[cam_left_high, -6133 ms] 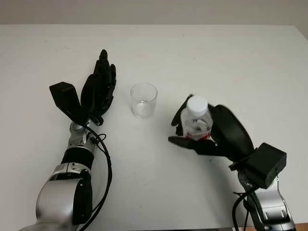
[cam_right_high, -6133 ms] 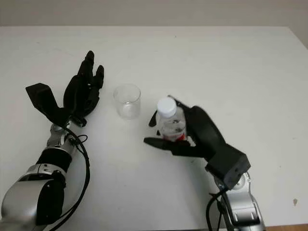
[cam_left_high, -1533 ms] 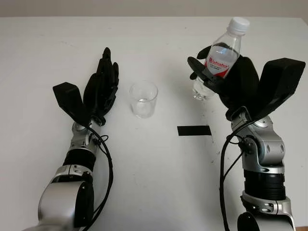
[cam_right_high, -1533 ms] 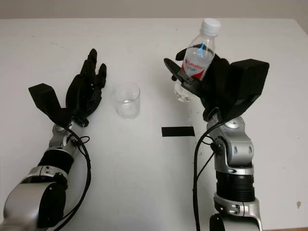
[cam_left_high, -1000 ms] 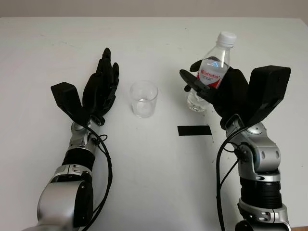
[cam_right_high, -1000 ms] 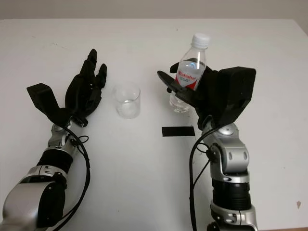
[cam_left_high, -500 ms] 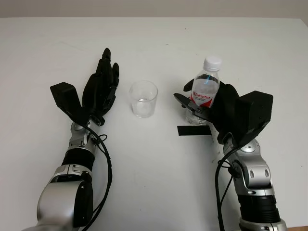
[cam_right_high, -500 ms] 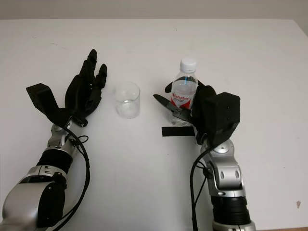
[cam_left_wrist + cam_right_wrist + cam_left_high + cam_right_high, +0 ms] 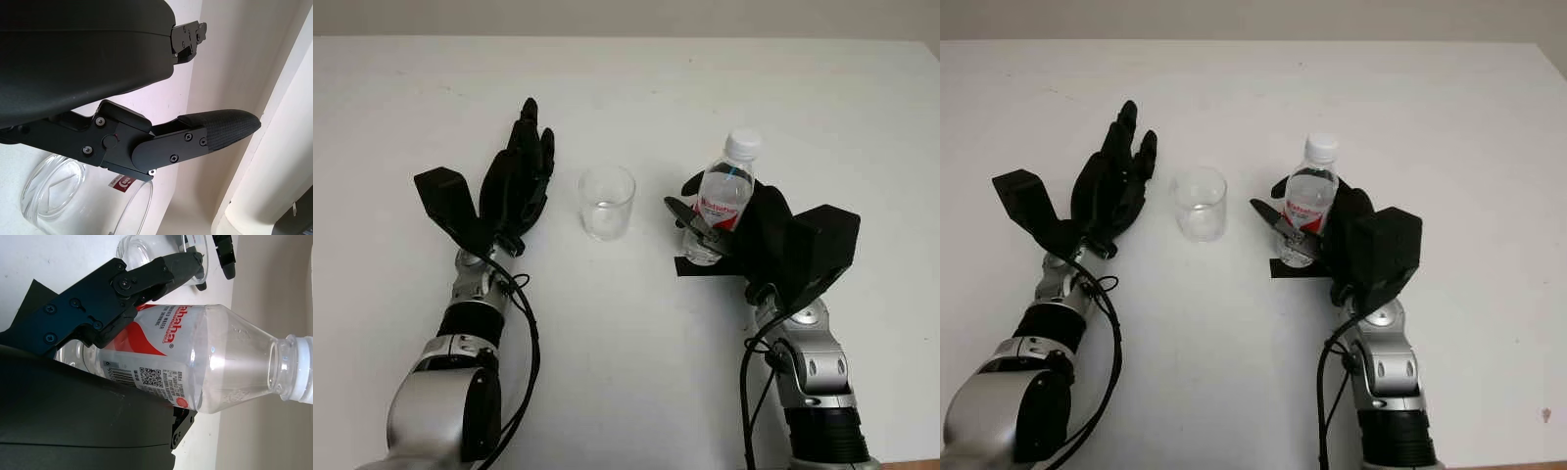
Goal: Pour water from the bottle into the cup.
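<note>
Clear plastic bottle (image 9: 721, 208) with its red label sits clamped in our right hand (image 9: 744, 235), at three o'clock from the clear glass cup (image 9: 606, 202); we should set it down upright. Our left hand (image 9: 514, 186) waits open at nine o'clock.

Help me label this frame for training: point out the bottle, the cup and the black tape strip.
bottle (image 9: 722, 203), left eye view, on its red label.
cup (image 9: 606, 204), left eye view, on its clear side wall.
black tape strip (image 9: 1285, 271), right eye view, on its exposed end.

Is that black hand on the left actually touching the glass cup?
Apart. In the left eye view, white table shows between the open left hand and the cup.
</note>
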Tool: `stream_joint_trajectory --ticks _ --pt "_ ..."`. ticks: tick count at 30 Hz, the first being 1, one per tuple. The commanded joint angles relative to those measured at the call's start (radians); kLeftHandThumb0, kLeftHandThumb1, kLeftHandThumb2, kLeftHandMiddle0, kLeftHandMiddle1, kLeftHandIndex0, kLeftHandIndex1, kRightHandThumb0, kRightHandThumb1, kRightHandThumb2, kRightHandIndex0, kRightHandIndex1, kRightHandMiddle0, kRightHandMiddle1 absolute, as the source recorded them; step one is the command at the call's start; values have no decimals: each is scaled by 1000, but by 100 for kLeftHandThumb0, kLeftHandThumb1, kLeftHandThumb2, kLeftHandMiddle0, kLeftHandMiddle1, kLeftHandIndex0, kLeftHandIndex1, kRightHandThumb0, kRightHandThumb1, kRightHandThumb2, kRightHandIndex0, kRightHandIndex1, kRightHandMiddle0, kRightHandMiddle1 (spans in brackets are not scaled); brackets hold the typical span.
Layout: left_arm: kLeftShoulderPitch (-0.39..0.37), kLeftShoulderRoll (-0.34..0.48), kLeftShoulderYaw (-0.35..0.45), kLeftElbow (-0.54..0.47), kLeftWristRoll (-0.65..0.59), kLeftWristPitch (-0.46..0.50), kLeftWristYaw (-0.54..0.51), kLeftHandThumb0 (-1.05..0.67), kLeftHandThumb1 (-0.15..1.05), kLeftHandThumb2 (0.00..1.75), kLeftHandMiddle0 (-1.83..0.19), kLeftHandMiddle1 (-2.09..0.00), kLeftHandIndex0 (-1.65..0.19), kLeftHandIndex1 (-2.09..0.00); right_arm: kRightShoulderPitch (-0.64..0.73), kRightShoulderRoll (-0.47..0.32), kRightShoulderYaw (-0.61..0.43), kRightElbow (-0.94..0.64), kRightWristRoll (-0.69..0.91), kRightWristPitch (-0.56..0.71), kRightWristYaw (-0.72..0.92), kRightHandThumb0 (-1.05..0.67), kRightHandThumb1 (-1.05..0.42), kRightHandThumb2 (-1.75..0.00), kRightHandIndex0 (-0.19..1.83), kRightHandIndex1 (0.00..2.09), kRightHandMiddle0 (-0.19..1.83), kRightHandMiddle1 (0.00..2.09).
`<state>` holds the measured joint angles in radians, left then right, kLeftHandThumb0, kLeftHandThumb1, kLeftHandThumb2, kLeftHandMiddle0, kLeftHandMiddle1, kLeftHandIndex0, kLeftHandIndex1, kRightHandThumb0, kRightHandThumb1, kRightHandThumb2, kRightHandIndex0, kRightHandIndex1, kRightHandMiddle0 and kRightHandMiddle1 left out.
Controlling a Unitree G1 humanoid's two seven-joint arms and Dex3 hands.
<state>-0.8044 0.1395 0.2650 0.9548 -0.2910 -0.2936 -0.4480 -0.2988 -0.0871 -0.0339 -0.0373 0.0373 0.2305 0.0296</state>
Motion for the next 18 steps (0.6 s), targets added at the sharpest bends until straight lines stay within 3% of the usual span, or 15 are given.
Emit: stream_joint_trajectory --ticks 1,6,8,9,12,13,14,16,18 --pt "2 5 -2 -1 5 1 -1 -81 105 67 19 0 19 0 16 -8 3 37 -12 -13 2 -32 -105 -36 155 209 136 209" --pt "5 7 0 -3 1 2 -9 -81 105 68 19 0 19 0 10 -24 2 73 -17 -25 29 -33 -105 -34 151 209 132 209" --pt "5 9 0 -2 1 5 -9 -81 105 68 19 0 19 0 9 -33 4 79 -18 -13 45 -36 -105 -23 138 209 114 209" --pt "5 9 1 -2 0 6 -9 -81 105 67 19 0 19 0 10 -34 3 81 -16 -13 51 -39 -105 -17 127 209 99 209" --pt "3 11 2 -3 -3 14 -14 -81 105 67 19 0 19 0 25 -45 3 56 -5 14 82 -46 -98 -6 46 209 34 209" --pt "3 11 3 -2 -5 16 -15 -81 105 67 19 0 19 0 32 -61 11 38 -11 35 100 -50 -96 -5 25 201 21 204" --pt "2 11 4 -2 -5 17 -15 -81 105 67 19 0 19 0 39 -78 20 19 -17 52 120 -57 -94 -5 3 176 3 188" --pt "0 13 3 0 -2 17 -11 -81 105 67 19 0 19 0 55 -114 35 -11 -32 75 156 -64 -93 -5 -12 138 -12 160" --pt "1 14 3 -1 -1 17 -6 -82 105 66 19 0 19 0 73 -138 40 -38 -38 95 181 -69 -92 -5 -13 88 -16 119"
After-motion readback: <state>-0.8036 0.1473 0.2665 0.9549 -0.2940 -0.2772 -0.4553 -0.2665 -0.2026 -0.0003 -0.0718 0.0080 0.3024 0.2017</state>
